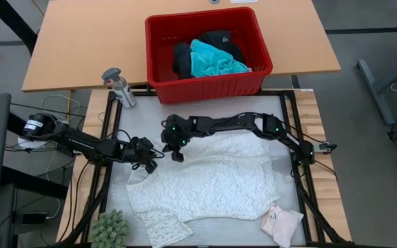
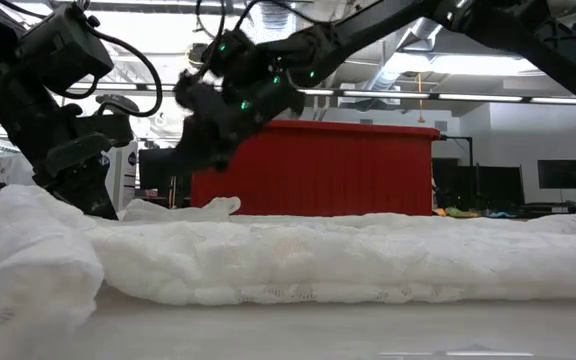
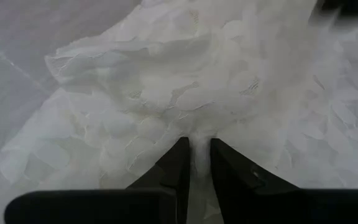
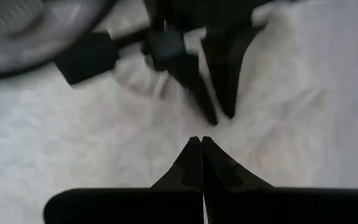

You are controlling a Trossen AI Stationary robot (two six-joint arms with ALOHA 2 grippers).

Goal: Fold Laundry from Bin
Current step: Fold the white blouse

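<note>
Ceiling lights and desks fill the room behind my wooden table, where the red bin holds turquoise and black laundry. Spread on my grey mat lies the white lacy top. My left gripper pinches its edge; my right gripper hovers closed, empty. I should lift evenly, folding without bunching.

Both arms are built of dark, near-black blocky links joined by rounded housings, with thin black cables looping along them (most plainly in the low view). Small green lights glow on the right arm's wrist section, and a white label wraps the left arm's base joint. Each gripper ends in two flat black fingers tapering to narrow tips, set on a broad dark crossbar.
</note>
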